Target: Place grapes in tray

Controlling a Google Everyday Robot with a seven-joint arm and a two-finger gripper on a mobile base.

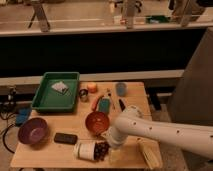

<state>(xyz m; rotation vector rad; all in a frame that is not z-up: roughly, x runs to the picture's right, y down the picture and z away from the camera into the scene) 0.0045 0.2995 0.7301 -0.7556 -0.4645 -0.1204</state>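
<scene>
The grapes (102,150), a small dark red bunch, lie on the wooden table (60,152) at the mouth of a white cup (86,150) that lies on its side near the front edge. My gripper (109,145) is down at the right side of the grapes, open, mostly hidden under the white arm (150,131) that reaches in from the right. The green tray (49,102) sits at the table's back left, with a small white packet (60,87) inside it.
An orange-brown bowl (97,122) stands just behind the grapes. A purple bowl (33,131) and a dark flat object (65,138) are at the front left. Small items, among them a blue cup (121,89), crowd the back middle. A dark counter wall runs behind the table.
</scene>
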